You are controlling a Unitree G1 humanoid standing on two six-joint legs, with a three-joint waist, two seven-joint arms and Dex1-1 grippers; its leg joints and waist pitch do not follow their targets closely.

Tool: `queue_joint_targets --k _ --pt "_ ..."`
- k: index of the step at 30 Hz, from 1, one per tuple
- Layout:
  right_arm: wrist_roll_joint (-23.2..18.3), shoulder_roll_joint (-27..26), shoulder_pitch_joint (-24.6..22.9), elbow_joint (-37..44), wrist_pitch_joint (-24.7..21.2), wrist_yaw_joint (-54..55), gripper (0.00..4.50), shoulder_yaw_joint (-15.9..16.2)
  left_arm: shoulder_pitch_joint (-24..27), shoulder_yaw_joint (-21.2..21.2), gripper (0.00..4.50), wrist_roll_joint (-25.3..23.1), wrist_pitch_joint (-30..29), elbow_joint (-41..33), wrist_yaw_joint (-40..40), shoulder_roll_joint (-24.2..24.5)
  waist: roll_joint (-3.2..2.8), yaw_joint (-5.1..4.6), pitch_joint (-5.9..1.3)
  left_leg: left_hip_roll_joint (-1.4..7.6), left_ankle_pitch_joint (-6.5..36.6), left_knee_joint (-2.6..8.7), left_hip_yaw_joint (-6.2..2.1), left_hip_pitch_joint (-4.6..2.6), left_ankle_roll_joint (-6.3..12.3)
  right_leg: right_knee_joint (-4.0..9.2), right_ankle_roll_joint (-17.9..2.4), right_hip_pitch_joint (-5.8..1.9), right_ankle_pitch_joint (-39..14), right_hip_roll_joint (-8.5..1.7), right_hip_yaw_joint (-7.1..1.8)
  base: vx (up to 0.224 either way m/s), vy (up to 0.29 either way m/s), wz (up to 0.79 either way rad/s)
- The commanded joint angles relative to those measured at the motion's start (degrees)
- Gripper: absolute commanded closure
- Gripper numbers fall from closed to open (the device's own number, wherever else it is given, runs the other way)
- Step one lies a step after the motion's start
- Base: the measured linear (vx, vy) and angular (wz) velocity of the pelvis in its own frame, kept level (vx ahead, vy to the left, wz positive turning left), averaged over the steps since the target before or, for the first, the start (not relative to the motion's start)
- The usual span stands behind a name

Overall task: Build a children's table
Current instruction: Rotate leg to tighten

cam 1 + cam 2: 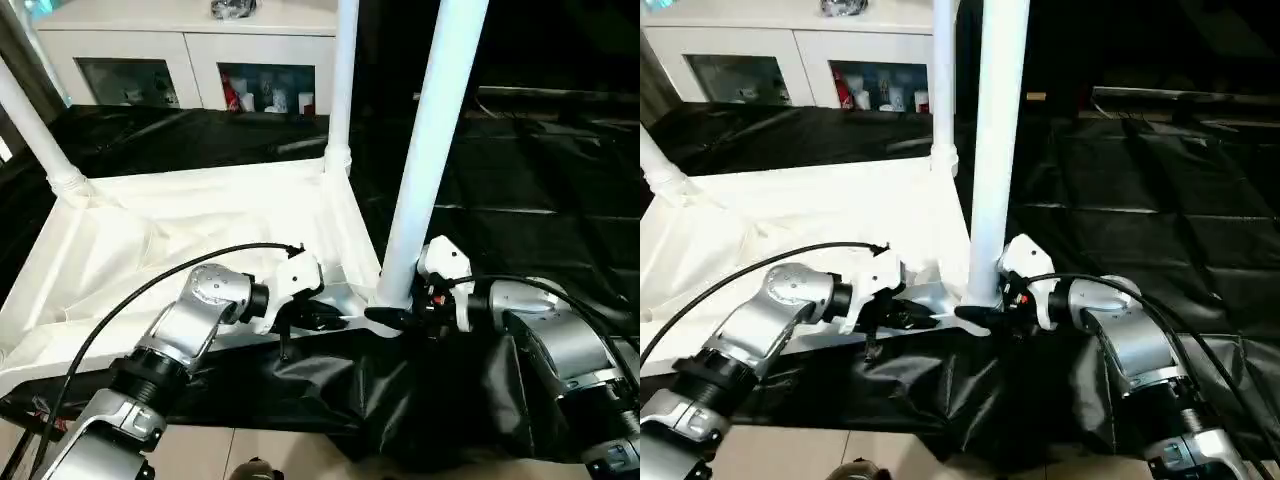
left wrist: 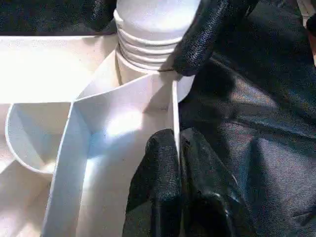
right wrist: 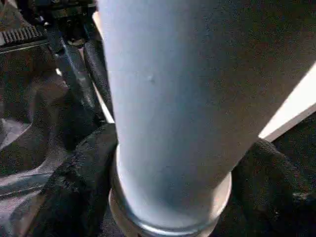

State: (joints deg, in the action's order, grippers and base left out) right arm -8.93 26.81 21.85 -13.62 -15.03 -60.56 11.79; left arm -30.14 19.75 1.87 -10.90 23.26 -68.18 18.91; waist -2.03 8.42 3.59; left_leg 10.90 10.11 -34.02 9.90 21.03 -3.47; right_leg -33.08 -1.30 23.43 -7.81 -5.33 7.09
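Note:
The white tabletop [image 1: 200, 220] lies upside down on the black-draped work table, ribs facing up. Three white legs stand in its corner sockets: one at the far left [image 1: 35, 125], one at the far corner [image 1: 345, 80], and one at the near right corner [image 1: 435, 140]. My right gripper [image 1: 395, 318] is shut on the base of that near leg, with a black finger [image 3: 84, 182] on either side of the tube. Just left of this corner, my left gripper [image 1: 300, 320] is shut on the tabletop's thin rim wall [image 2: 175, 113]. The leg's ribbed end [image 2: 148, 39] sits in the socket.
A white cabinet [image 1: 190, 60] with glass doors stands behind the work table. Black cloth [image 1: 540, 200] covers the table to the right and hangs in folds over the near edge. Tiled floor [image 1: 250, 450] shows below. A black cable [image 1: 150, 290] arcs over my left forearm.

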Motion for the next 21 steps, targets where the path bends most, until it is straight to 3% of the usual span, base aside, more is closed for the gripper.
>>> queue_joint_targets --k 1,5,10,12,13,14,16,17,19,20,21 --pt "-0.4 0.4 -0.5 1.8 -0.7 -0.8 1.39 0.8 -0.9 -0.1 4.5 1.8 0.2 -3.6 -1.6 -0.3 1.0 -0.11 -4.47 2.47 13.2 4.01 -0.74 -0.5 3.11 4.28 -7.0 -3.15 -24.1 -4.09 -3.18 0.0 0.0 0.0" --pt "-1.0 0.2 -0.7 2.1 -1.2 -0.9 1.63 1.1 -1.0 0.0 4.5 1.9 0.0 -3.5 -1.1 -0.8 0.98 -0.1 -4.44 2.37 13.4 3.96 -0.69 -0.55 3.08 4.43 -6.7 -3.15 -24.9 -4.07 -3.12 0.0 0.0 0.0" --pt "-0.9 -2.5 -1.6 1.9 -3.8 3.2 1.75 0.1 -3.0 -2.2 4.5 2.8 -1.8 -1.1 4.1 -4.8 1.04 0.01 -4.48 2.35 12.8 3.94 -0.72 -0.47 3.03 4.37 -6.6 -3.13 -24.6 -4.01 -3.1 0.0 0.0 0.0" --pt "1.9 -7.3 -0.1 -3.2 -4.0 14.2 1.77 -2.0 -5.8 -2.8 4.5 0.6 -1.8 3.6 10.5 -8.2 1.36 -0.32 -4.39 1.9 12.8 3.85 -0.63 -0.49 2.32 4.81 -5.8 -2.95 -26.6 -3.93 -2.84 0.0 0.0 0.0" --pt "1.9 -7.3 -0.1 -3.2 -4.0 14.2 1.77 -2.0 -5.8 -2.8 4.5 0.6 -1.8 3.6 10.5 -8.2 1.28 -0.43 -4.36 1.83 13.1 3.85 -0.73 -0.52 1.91 4.91 -5.5 -2.99 -27.7 -4.04 -2.68 0.0 0.0 0.0" --pt "3.1 -10.3 1.2 -6.7 -4.9 20.9 1.78 -3.5 -8.1 -3.2 4.5 -1.1 -1.4 7.6 16.0 -10.6 1.44 -0.64 -4.36 1.68 13.2 3.79 -0.7 -0.45 1.7 5.21 -4.6 -3.08 -29.0 -4.01 -2.56 0.0 0.0 0.0" --pt "3.6 -12.1 2.1 -8.6 -5.4 25.2 1.78 -4.4 -9.6 -3.7 4.5 -1.8 -1.5 10.2 19.3 -12.1 1.22 -1.0 -4.37 1.56 13.9 3.73 -0.81 -0.63 1.2 5.54 -3.6 -2.98 -30.3 -4.01 -2.32 0.0 0.0 0.0" --pt "3.6 -17.0 4.8 -13.0 -7.6 35.6 1.78 -7.8 -13.5 -4.8 4.5 -3.3 -2.0 16.7 28.0 -15.8 0.95 -1.25 -4.39 1.5 13.6 3.75 -0.77 -0.64 1.27 5.64 -3.5 -2.84 -29.6 -3.82 -2.43 0.0 0.0 0.0" --pt "3.5 -17.9 5.3 -13.8 -8.2 37.5 1.78 -8.5 -14.1 -5.0 4.5 -3.5 -2.2 17.8 29.3 -16.4 1.2 -1.55 -4.63 1.43 14.1 3.72 -0.93 -0.67 1.0 5.56 -3.9 -3.18 -28.8 -3.9 -2.19 0.0 0.0 0.0" --pt "3.5 -19.9 6.7 -15.6 -7.8 40.6 1.78 -9.2 -15.6 -5.4 4.5 -3.7 -2.0 20.2 32.3 -17.9 0.58 -1.43 -4.7 1.68 13.3 3.81 -1.07 -0.5 1.41 5.19 -4.4 -3.26 -26.4 -4.1 -2.48 0.0 0.0 0.0" --pt "3.5 -20.3 7.0 -16.0 -7.7 41.3 1.78 -9.4 -15.9 -5.5 4.5 -3.8 -2.0 20.7 32.8 -18.2 0.73 -1.82 -4.81 1.63 12.6 3.73 -0.88 -0.4 1.67 5.08 -5.1 -3.08 -24.0 -3.92 -2.66 0.0 0.0 0.0"
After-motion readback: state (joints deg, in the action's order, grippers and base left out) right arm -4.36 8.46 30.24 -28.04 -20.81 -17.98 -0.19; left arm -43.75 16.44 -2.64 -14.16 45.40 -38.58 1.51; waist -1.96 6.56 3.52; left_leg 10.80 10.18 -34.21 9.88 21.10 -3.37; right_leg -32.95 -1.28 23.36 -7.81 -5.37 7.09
